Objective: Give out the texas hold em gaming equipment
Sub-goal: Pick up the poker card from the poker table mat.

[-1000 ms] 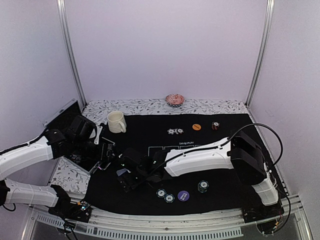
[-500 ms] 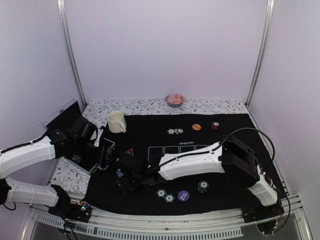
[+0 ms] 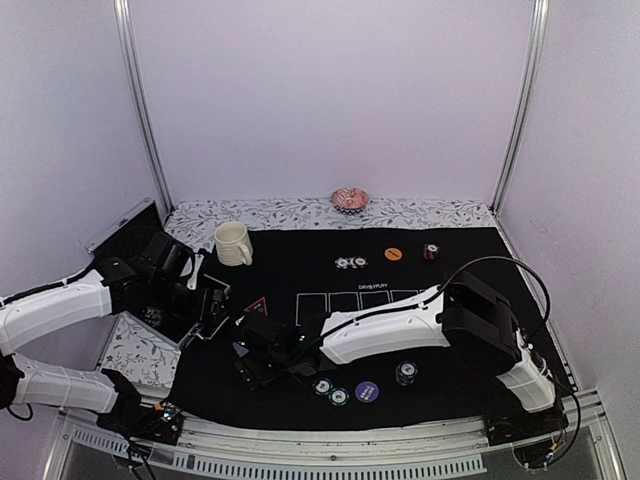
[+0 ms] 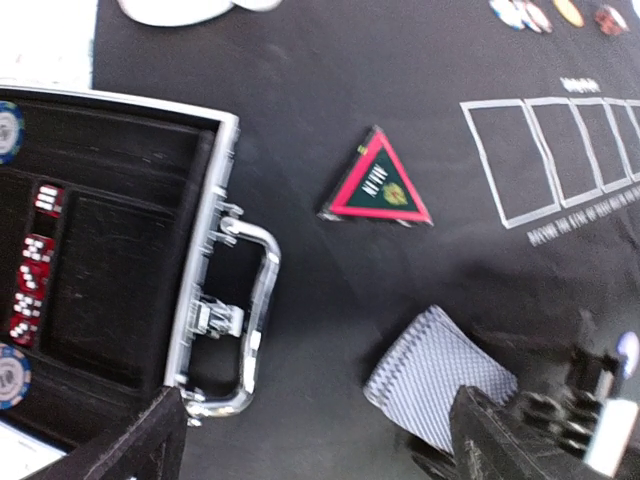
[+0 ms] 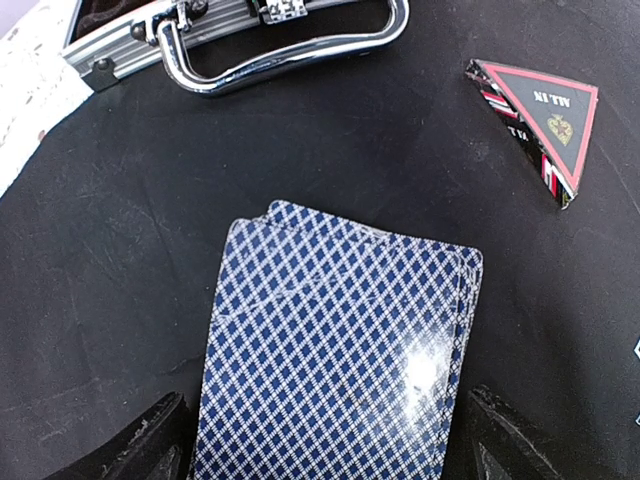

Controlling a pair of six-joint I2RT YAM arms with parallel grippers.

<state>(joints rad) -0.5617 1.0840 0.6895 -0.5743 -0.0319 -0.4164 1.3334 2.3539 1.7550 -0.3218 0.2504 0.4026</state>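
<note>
Checked against the views of a second earlier. Found the right arm slightly lowered over the deck of cards. Thereby uncovered: the red-outlined triangle [image 3: 258, 305], previously hidden under that arm. Noted lying flat on the black mat [image 3: 300, 265], between the open case [image 4: 205, 250] and the printed card boxes [image 3: 350, 298], touched by neither pincer. Judged as set out.

Found the right pincer [image 5: 322, 440] low over the deck of cards [image 5: 335, 340], toward the near-left corner of the table and near the case handle [image 4: 255, 300]. Recorded as spread wide, one finger along each side of the deck. Cannot tell whether the pads already touch the card edges. Noted the deck face down, slightly fanned, resting on the mat, not lifted.

Found the left pincer [image 4: 320, 440] released and empty, hovering by the case at the left edge.

Saw no shift in the chips [image 3: 330, 390] and purple button [image 3: 366, 391] by the near edge, nor in the chips [image 3: 351, 263] and orange button [image 3: 393, 254] toward the far edge.

Judged the cards as the item in hand: none dealt, printed boxes bare. Flagged as a risk: a loose, thin stack, likely to splay or shed cards under a sideways squeeze.
</note>
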